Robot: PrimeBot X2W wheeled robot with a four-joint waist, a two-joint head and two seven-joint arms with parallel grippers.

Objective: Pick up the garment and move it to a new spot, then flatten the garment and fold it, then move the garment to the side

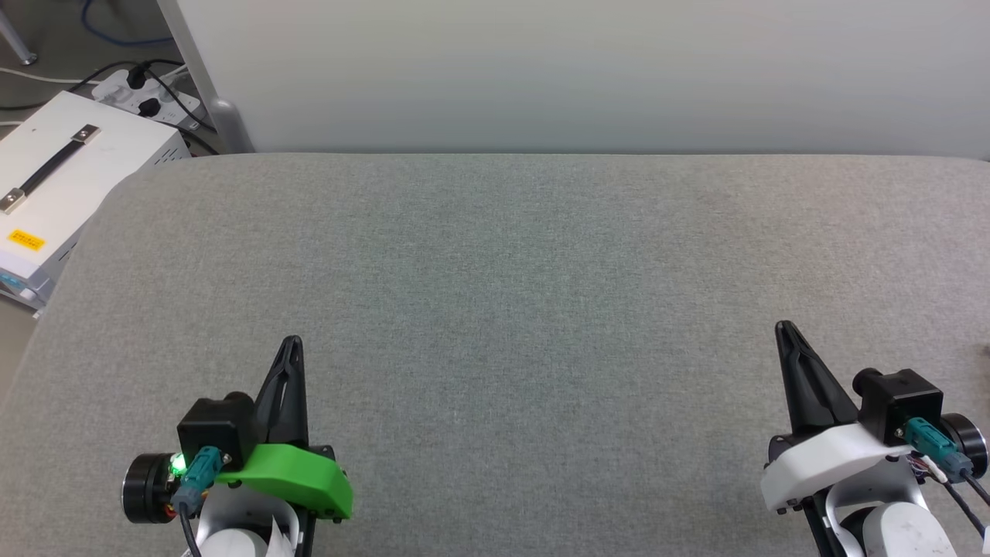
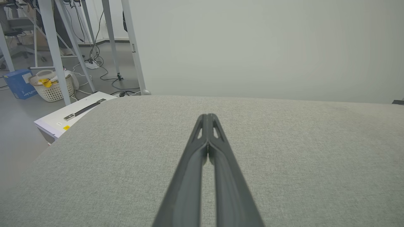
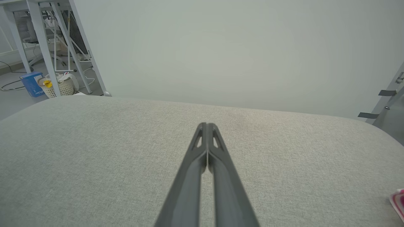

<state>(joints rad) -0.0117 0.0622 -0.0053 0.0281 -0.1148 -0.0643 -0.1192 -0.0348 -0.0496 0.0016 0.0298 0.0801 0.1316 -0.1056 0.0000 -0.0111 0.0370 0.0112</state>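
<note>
Hiding its axis, the garment (image 3: 398, 201) barely shows; left gripper (image 1: 291, 344), right gripper (image 1: 785, 329) pinched closed.

The left gripper (image 1: 292, 346) is two long, tapering matte-black plastic fingers (image 1: 283, 394) with slotted tips, set in a bright green moulded shell (image 1: 298, 476). Left of its base sit a black box camera (image 1: 215, 427), a green light (image 1: 179, 464) and a teal cable plug (image 1: 199, 470). The right gripper (image 1: 786, 331) matches, in a white moulded shell (image 1: 820, 456).

A small pink-and-white corner of the garment (image 3: 398, 201) peeks in at the right wrist view's lower right edge, lying on the grey fabric surface (image 3: 94, 157); the rest is out of frame.
</note>
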